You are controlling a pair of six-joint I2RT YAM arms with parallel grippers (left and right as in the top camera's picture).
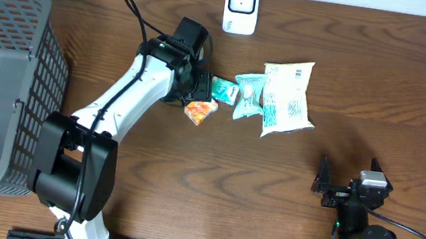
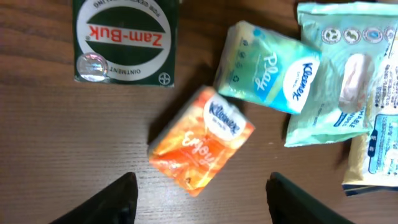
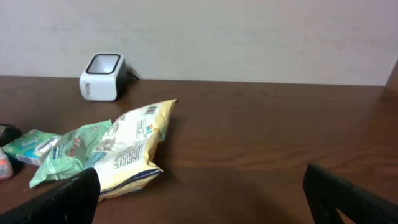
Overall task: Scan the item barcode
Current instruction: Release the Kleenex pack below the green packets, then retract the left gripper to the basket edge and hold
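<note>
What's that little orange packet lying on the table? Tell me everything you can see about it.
The orange packet is a small pocket tissue pack in soft plastic wrap, printed Kleenex and Enjoy. It lies flat and skewed on the wooden table, unopened as far as shows. Its upper corner meets or nearly meets the green tissue pack. The left gripper hovers over it, open, its fingers clear of the pack.

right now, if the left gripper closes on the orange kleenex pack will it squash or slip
The orange Kleenex pack looks like soft tissues in film wrap, so it would probably squash rather than resist. The glossy wrap may slip a little. It lies flat, so rolling seems unlikely.
</note>
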